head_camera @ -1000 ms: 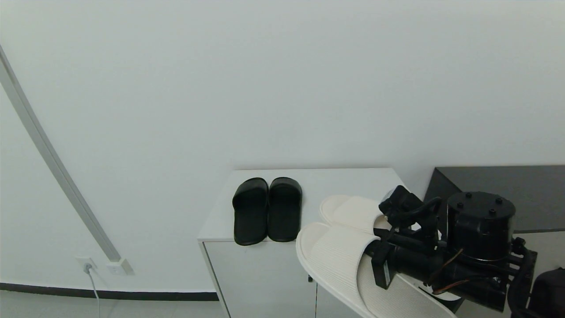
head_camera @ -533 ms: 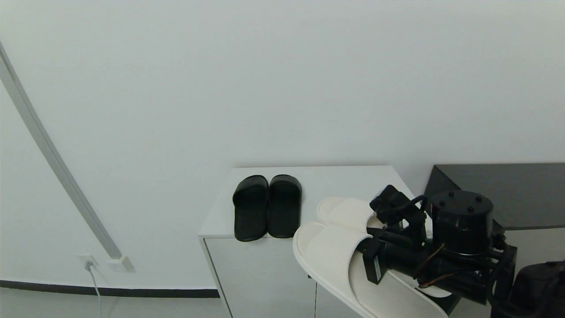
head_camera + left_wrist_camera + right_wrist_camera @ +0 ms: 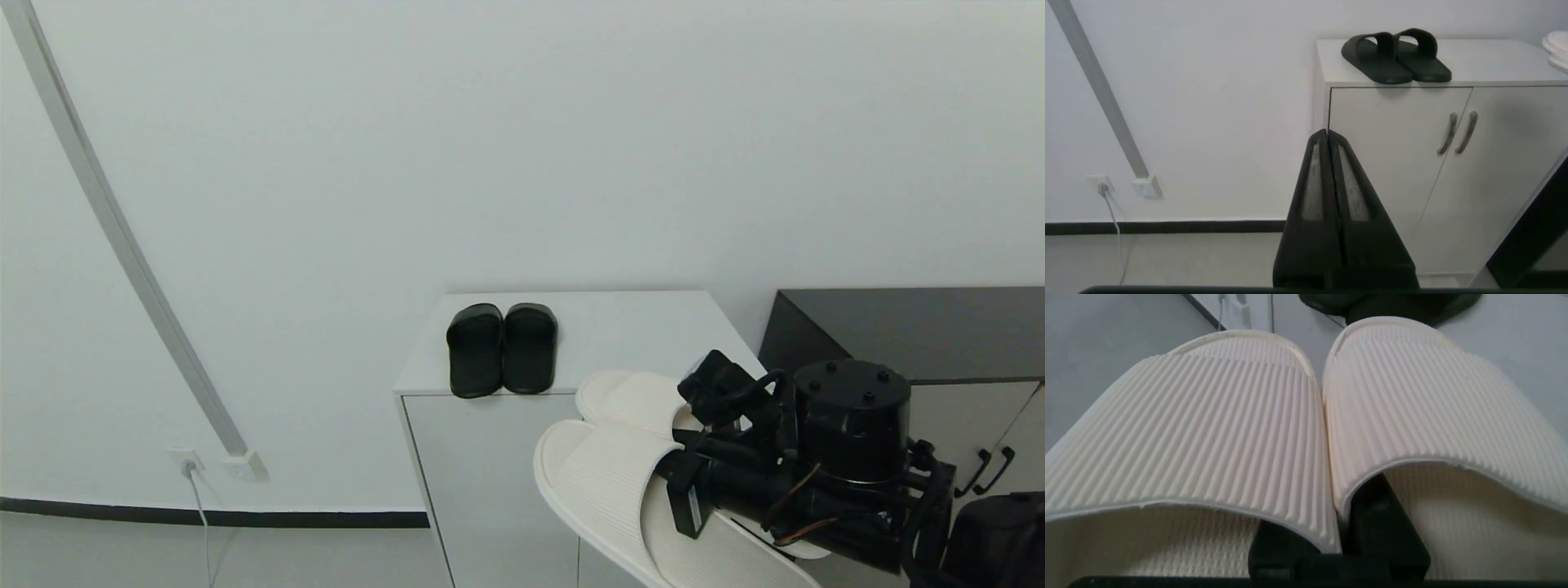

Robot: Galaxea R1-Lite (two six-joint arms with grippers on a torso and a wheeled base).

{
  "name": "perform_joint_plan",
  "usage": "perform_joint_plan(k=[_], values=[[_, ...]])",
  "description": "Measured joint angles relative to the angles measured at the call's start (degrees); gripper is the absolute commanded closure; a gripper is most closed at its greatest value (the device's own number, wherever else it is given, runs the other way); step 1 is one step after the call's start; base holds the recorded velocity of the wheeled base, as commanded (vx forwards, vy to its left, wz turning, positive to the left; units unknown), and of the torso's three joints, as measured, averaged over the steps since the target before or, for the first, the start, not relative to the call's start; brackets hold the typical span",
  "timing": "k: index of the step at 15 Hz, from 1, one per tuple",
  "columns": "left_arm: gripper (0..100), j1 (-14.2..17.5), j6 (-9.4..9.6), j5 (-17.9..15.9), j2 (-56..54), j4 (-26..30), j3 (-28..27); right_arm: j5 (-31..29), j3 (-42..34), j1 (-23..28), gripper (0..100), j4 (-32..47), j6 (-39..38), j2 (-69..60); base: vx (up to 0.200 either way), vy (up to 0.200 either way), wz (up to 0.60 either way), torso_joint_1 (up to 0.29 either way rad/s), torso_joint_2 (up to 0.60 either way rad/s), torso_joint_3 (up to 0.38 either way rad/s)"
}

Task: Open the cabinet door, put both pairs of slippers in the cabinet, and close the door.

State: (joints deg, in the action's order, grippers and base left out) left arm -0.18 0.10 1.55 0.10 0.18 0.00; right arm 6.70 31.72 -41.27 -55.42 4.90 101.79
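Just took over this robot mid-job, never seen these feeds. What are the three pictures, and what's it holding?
It is a two-armed robot with a pincer gripper on each arm. The wide picture is from its head camera: a white cabinet with black slippers on top, and the right gripper holding the white slippers in front. The other two are wrist cameras. The left one looks past the left gripper, shut and empty, at the closed cabinet doors. The right one looks closely at the held pair's ribbed straps.

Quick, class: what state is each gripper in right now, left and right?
Left gripper: closed, holding nothing.
Right gripper: closed on the white slippers, gripping both at their straps.
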Motion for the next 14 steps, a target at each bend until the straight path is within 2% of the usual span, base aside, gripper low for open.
perform_joint_plan(k=[11,14], values=[[100,0.0,0.0,0.1,0.0,0.0,0.0,-0.3,-1.4,0.1,100,-0.3,0.4,0.4,0.0,0.0,0.0,-0.004,0.01,0.007],[100,0.0,-0.1,0.1,0.0,0.0,0.0,-0.3,-1.7,0.0,100,-0.3,0.4,0.4,0.0,0.0,0.0,-0.139,0.33,0.185]])
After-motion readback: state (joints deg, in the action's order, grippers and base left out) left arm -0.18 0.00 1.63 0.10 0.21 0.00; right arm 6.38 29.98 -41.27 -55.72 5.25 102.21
